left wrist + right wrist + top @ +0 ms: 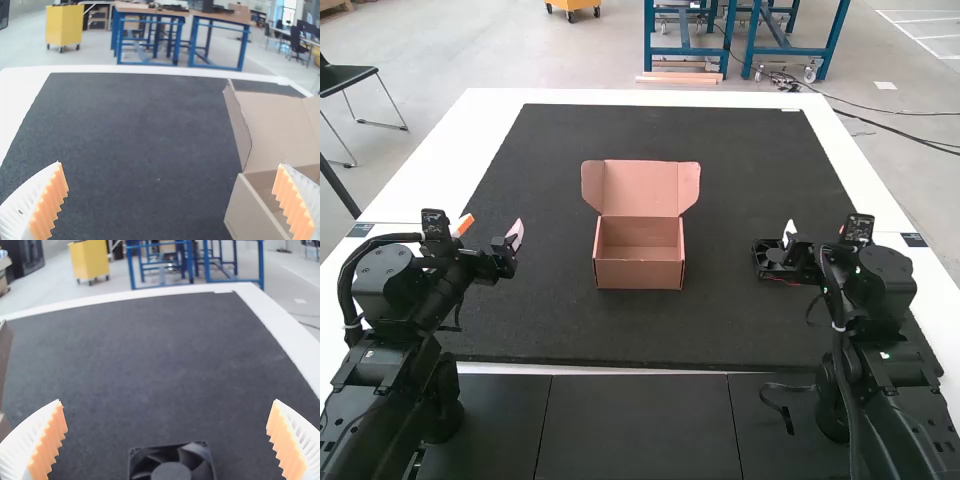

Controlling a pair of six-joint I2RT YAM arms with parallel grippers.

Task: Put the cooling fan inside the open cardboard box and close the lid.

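Right gripper [166, 407] is hanging released just by the fan [172, 465], lying at 3 o'clock of the box [638, 272] (lid up); it's prob. needing to drop & straddle the frame squarely, avoiding blades.

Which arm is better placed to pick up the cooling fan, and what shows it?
The right. The cooling fan lies on the mat just ahead of the open right gripper. The left gripper, also open, sits on the cardboard box's other side, away from the fan.
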